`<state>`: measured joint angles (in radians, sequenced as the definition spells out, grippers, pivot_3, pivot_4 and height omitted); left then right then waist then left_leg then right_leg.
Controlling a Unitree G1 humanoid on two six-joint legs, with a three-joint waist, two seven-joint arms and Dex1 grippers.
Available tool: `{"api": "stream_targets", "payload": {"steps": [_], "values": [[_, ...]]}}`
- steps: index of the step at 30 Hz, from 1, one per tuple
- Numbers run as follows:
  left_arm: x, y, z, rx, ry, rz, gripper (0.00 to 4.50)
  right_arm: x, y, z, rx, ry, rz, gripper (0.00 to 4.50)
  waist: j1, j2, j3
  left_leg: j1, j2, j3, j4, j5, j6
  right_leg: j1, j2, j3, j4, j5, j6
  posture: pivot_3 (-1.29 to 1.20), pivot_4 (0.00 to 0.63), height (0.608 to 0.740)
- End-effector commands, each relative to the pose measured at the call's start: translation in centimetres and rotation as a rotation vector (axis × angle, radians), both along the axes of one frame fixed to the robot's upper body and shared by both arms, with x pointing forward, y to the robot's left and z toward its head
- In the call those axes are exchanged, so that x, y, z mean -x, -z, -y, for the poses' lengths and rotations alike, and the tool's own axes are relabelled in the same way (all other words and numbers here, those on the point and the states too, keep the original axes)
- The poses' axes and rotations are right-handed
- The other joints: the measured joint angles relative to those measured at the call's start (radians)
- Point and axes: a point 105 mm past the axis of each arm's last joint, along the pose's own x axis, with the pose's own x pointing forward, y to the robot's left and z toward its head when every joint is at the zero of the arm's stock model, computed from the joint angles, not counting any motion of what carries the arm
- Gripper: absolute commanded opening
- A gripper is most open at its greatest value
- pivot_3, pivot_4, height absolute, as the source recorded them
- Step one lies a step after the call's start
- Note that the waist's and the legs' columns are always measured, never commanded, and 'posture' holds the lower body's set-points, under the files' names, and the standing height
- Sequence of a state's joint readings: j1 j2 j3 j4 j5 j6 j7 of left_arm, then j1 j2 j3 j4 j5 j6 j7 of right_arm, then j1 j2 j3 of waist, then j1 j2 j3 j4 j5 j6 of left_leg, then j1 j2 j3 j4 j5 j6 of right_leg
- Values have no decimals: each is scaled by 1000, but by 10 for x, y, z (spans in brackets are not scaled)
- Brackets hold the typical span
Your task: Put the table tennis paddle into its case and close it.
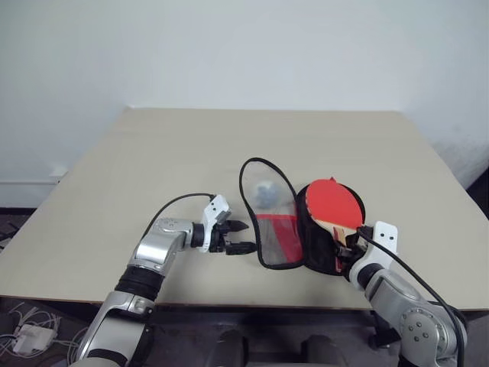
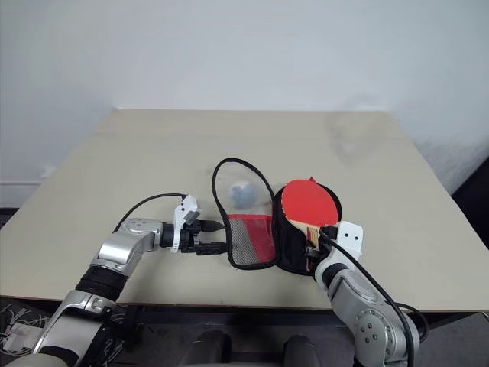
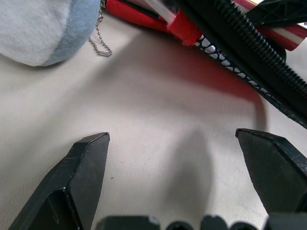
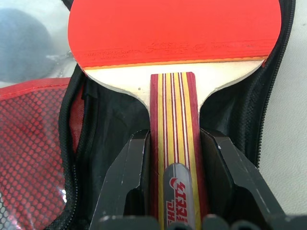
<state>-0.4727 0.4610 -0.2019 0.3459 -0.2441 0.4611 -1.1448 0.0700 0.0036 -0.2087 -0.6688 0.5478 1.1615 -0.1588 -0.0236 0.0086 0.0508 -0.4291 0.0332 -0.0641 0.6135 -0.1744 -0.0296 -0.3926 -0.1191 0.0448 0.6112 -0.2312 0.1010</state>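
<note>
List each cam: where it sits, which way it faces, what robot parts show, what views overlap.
Head stereo pair: forward and down over the table; both arms, open left hand, right hand on the paddle, opened case.
Left wrist: along its fingers toward the case edge.
Right wrist: along its fingers clamping the paddle handle over the case.
Shared: paddle and case.

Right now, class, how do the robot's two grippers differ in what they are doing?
The left gripper is open and empty beside the case; the right gripper is shut on the table tennis paddle, clamping its handle. The left hovers over bare table; the right sits at the case's black half. Both have two black fingers.
</note>
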Motion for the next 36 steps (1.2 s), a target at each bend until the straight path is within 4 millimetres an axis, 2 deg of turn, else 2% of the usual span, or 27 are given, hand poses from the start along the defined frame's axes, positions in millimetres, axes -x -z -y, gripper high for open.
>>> {"api": "stream_targets", "payload": {"steps": [1,6,13,16,20,23,25,27,29,33,36], "values": [[-7,-9,0,-10,-4,41,4500,-8,-6,7,45,42,44,1186,0,0,0,0,0,0,0,0,0,0,0,0,0,0,0,0,0,740],[-6,-9,-1,-13,-4,42,4500,-8,5,12,73,56,21,1186,1,0,0,0,0,0,0,0,0,1,0,0,-1,0,0,0,0,740],[-6,-9,-1,-12,-8,42,4500,-12,3,5,62,34,41,3486,1,0,0,0,0,0,0,0,0,1,0,0,0,0,0,0,0,740],[-7,-9,-1,-12,-9,44,4500,-13,-5,3,47,7,78,4453,1,0,0,0,0,0,0,0,0,1,0,-1,0,0,0,0,0,740],[-8,-10,3,-5,-6,47,4500,-9,-38,-7,-45,-125,217,4453,1,0,0,0,0,0,0,0,0,1,0,-1,-1,0,0,0,0,740],[-10,-10,9,3,7,52,4500,-9,-66,0,-131,-184,343,4453,1,0,0,0,0,0,0,0,0,1,0,-1,0,0,0,0,0,740],[-12,-9,19,9,17,58,4500,6,-108,-4,-291,-369,564,4453,2,-1,0,0,0,0,1,0,0,2,0,-1,-1,0,0,0,0,740],[-15,-7,28,13,20,65,4500,15,-130,4,-389,-444,681,4453,4,-1,0,0,0,0,2,0,0,4,0,-1,-2,0,0,0,0,740],[-18,-8,39,30,19,78,4500,10,-137,16,-442,-428,707,4453,2,-2,0,0,0,0,2,0,0,4,0,-1,-3,0,0,0,0,740],[-23,-13,69,83,33,127,4500,-7,-137,32,-387,-351,719,4453,2,-3,1,0,0,0,2,0,0,3,0,-1,-3,0,0,0,0,740],[-18,-15,100,134,60,115,4500,-25,-135,52,-378,-200,737,4453,2,-3,1,0,0,0,2,0,0,3,0,-1,-3,0,0,0,0,740]]}}
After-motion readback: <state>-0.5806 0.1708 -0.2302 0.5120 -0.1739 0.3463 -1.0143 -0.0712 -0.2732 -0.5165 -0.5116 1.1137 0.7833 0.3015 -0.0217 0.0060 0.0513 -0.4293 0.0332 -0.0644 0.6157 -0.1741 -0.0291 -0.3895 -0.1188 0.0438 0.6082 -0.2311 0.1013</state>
